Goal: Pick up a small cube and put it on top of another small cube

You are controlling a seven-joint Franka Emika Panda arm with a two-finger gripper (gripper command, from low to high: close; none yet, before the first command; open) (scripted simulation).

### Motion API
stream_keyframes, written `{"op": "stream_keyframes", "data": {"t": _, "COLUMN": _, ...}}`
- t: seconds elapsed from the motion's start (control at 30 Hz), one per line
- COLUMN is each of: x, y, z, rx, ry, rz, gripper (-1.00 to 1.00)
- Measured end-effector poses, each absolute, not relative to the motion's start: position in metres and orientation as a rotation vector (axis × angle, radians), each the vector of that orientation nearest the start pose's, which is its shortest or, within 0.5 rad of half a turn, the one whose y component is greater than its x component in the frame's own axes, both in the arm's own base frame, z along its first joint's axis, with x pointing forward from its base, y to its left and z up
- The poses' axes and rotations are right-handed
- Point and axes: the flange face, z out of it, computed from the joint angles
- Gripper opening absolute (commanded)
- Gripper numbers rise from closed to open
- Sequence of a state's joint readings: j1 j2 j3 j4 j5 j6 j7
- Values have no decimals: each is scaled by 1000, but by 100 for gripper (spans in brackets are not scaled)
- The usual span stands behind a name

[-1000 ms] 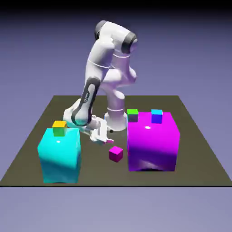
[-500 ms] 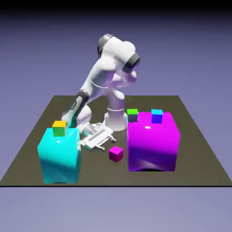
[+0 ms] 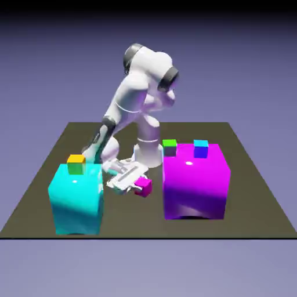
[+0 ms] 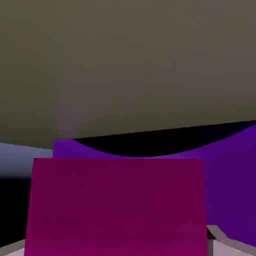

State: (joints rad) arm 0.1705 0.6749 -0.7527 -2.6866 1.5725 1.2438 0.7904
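Tiny magenta cube (image 3: pixel 142 185) held just above dark counter (image 3: pixel 255 191), between big glossy cyan block (image 3: pixel 76 200) at its 9 o'clock and big glossy magenta block (image 3: pixel 194 181) at 3. White claw (image 3: pixel 137 184) low, sideways, straddling cube; cube fills hand view (image 4: pixel 117 205) between grey fingertips (image 4: pixel 216 233). Clamped, not mere contact. Low sideways approach probably forced by blocks.

A dark olive-grey table (image 3: pixel 249 191) lies before a plain blue-violet backdrop (image 3: pixel 243 69), which darkens to near black along the top edge.
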Motion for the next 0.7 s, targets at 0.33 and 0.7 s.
{"op": "stream_keyframes", "data": {"t": 0.33, "x": 249, "y": -94, "z": 120, "rx": -226, "ry": 1674, "rz": 1819, "gripper": -100}}
{"op": "stream_keyframes", "data": {"t": 0.7, "x": 234, "y": -118, "z": 172, "rx": -461, "ry": 1480, "rz": 2194, "gripper": -100}}
